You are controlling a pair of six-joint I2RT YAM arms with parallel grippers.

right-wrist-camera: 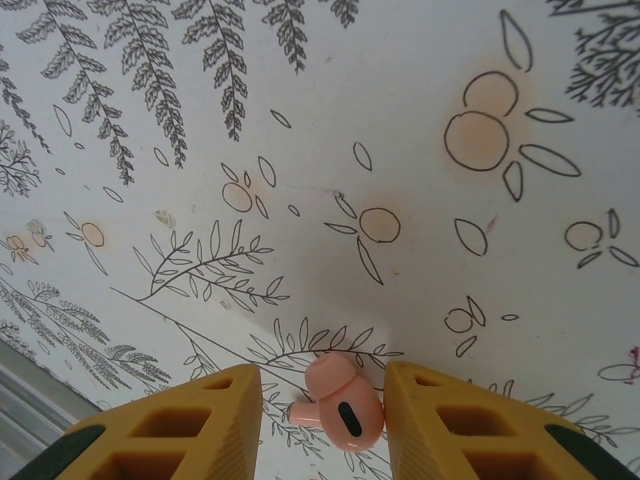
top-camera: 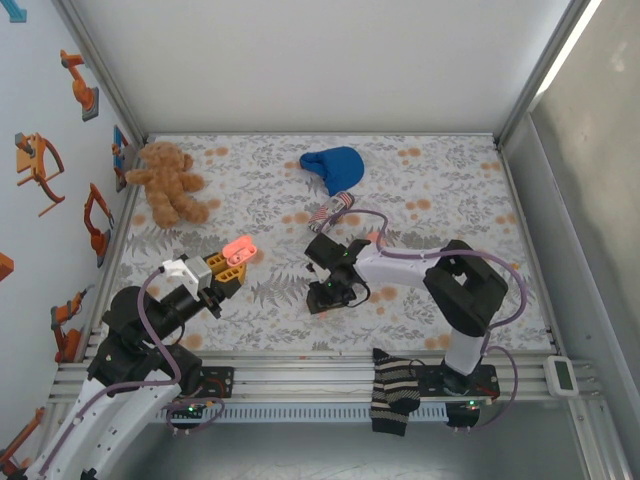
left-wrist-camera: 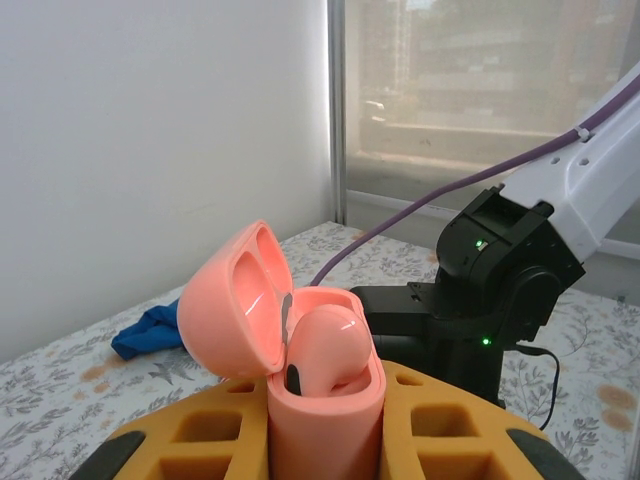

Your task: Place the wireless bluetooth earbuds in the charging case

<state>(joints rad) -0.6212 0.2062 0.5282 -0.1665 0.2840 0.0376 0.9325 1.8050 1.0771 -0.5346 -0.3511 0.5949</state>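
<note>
My right jaws stand parted and pointing down at the desk (right-wrist-camera: 420, 130), clenched on nothing. A loose earbud (right-wrist-camera: 343, 408) lies flat on the printed cover in the gap between them. Its rounded body sits close against one jaw, whether touching I cannot tell. Its short stem points toward the other jaw, which stands a little clear of the stem tip. The bud's dark oval vent faces up. Around it the cover shows grey fern sprays and pale orange blossoms.

My left jaws are clenched on the charging case (left-wrist-camera: 325, 420), gripping its lower body and holding it upright above the desk. Its lid (left-wrist-camera: 235, 300) is hinged back and open, showing two hollowed recesses inside. A second earbud (left-wrist-camera: 330, 345) is seated in the case, its rounded head showing above the rim. Just beyond the case my right arm (left-wrist-camera: 500, 270) bends down, a purple cable running along it.

From above, the case sits left of centre, and my right jaws are to its right, with a stretch of bare cover between them. Farther back a teddy bear (top-camera: 170, 182) lies near the left wall, and a blue cloth (top-camera: 333, 167) lies toward the rear middle with a small striped item (top-camera: 332, 208) just in front of it. A striped sock (top-camera: 393, 390) hangs over the near rail by my right base.
</note>
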